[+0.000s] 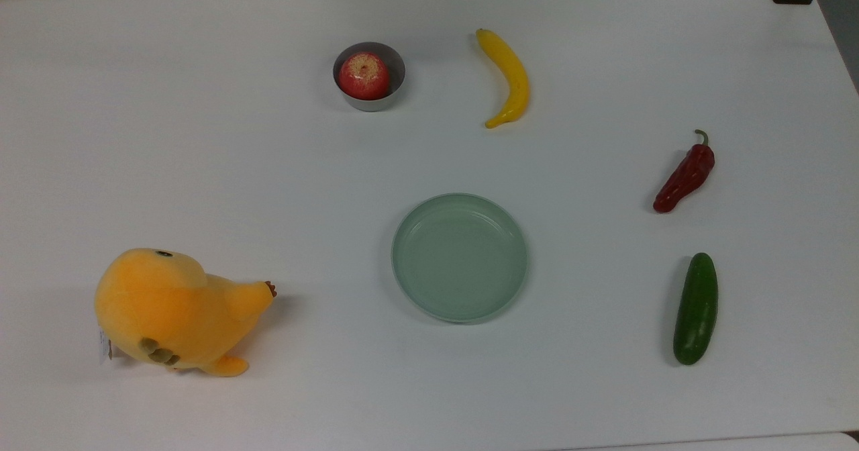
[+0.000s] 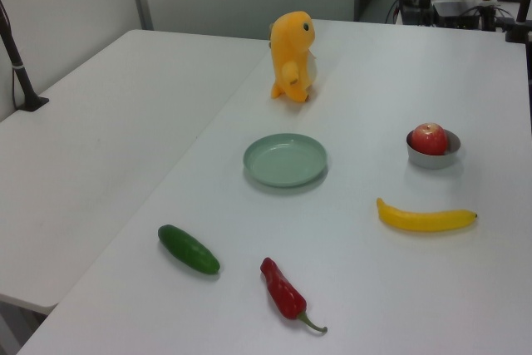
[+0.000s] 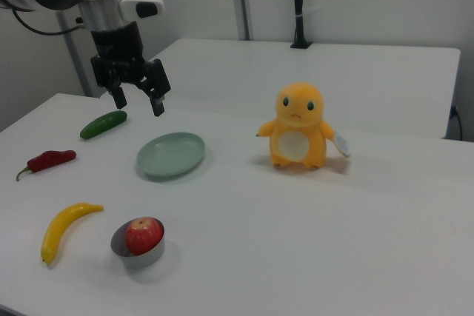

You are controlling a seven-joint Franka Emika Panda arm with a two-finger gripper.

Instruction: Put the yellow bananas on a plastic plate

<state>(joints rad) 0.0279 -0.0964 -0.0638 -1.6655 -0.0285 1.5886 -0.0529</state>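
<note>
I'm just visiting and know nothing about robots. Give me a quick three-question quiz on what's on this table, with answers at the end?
1. True or false: the yellow banana already lies on the green plate.
2. What sits inside the small grey metal bowl?
A. a cucumber
B. a red apple
C. a chilli pepper
3. Fill in: in the right view, the gripper hangs above the table with its fingers ____.

Key:
1. False. The banana lies on the bare table, apart from the plate, which holds nothing.
2. B, the red apple. The cucumber and the red chilli pepper lie on the table.
3. Open, holding nothing.
</note>
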